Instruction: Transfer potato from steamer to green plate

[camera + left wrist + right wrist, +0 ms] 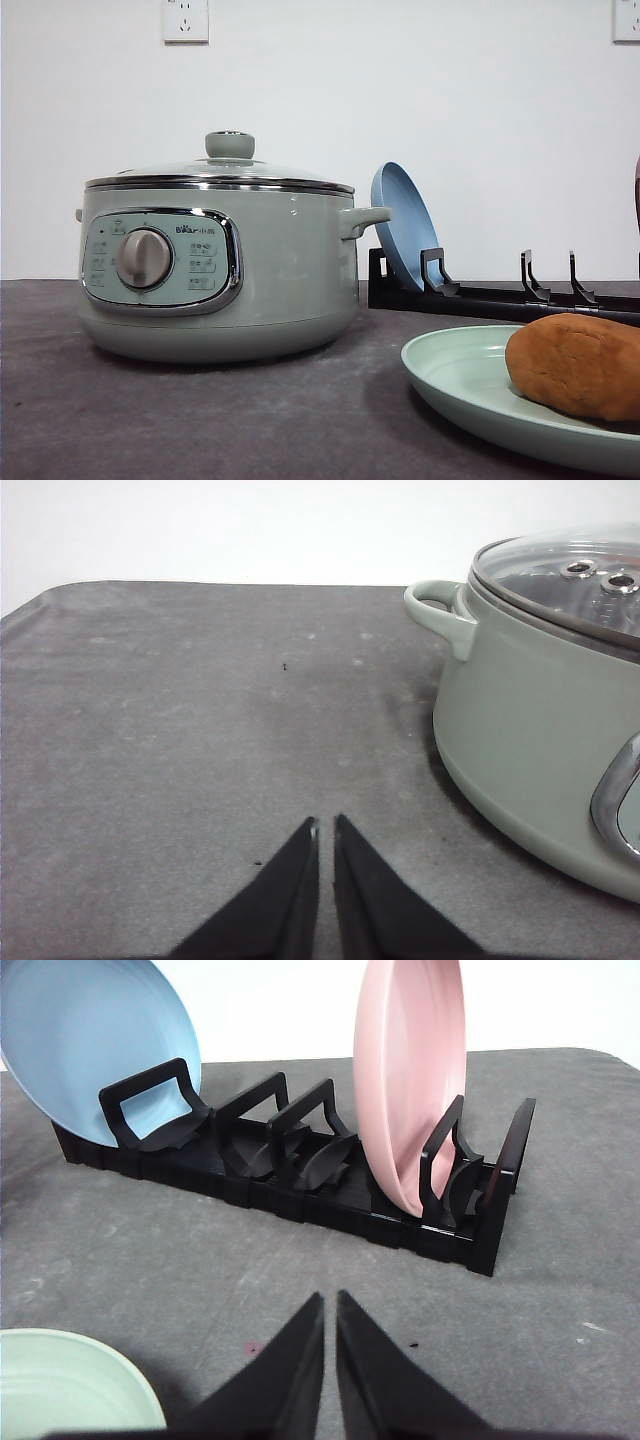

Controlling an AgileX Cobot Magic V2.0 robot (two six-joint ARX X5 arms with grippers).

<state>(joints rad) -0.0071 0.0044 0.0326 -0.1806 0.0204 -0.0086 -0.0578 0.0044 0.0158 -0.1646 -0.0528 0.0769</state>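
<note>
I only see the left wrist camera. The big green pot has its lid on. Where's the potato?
Observer: The rough orange-brown potato lies on the pale mint-green round plate.
Operator: Any other plates?
Observer: A blue round plate and a pink round plate stand upright in a black slotted rack.
Operator: Is the right gripper holding something?
Observer: No, the right gripper is shut on nothing.

One steamer (215, 265) with one glass lid (222, 172), one potato (577, 364), three plates (one green plate (455, 385), one blue plate (95, 1035) and one pink plate (410, 1075)), one black rack (300, 1185) beside the steamer, two grippers (326, 825) (330, 1300)
</note>
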